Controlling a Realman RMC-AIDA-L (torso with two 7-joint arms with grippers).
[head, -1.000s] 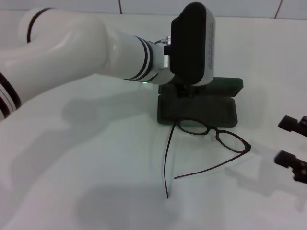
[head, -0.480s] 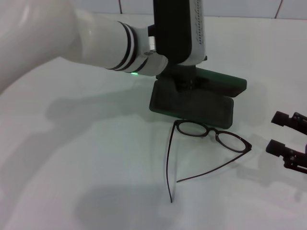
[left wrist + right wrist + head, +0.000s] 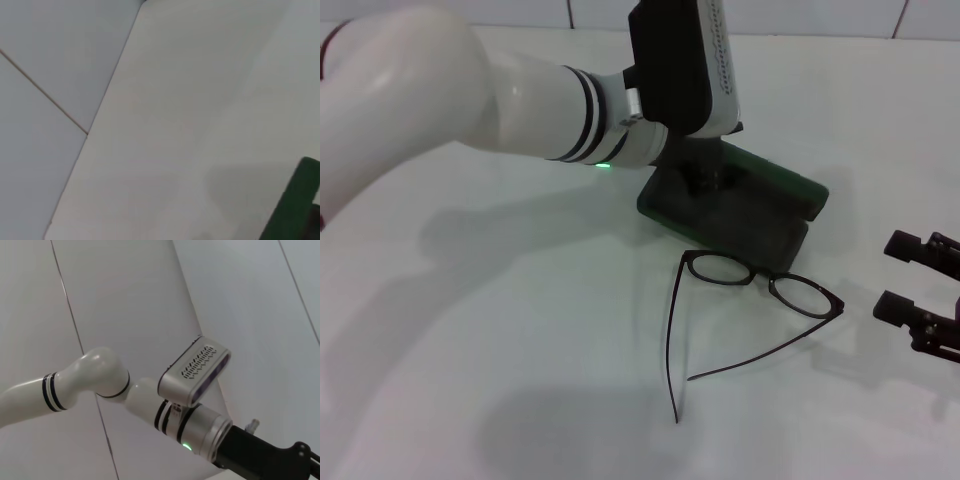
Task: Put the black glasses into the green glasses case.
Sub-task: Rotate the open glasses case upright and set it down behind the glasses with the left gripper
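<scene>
Left gripper (image 3: 705, 178): down in the open green glasses case (image 3: 790, 225), jaws hidden, can't tell | black glasses (image 3: 760, 283): unfolded on tabletop (image 3: 500, 340) just beside case | right gripper (image 3: 920, 290): jaws parted, waiting nearby for your pick.

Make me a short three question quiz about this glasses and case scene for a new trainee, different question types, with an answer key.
1. True or false: the black glasses already lie inside the green glasses case.
2. Which gripper is at the case? A) left gripper B) right gripper C) neither
3. Fill in: the glasses' temple arms are ______ (folded or unfolded).

Key
1. False. They lie on the white table, just in front of the open case.
2. A. The left gripper reaches down at the case; the right gripper waits at the table's right edge, fingers apart.
3. Unfolded; both arms stretch out toward the robot.
</scene>
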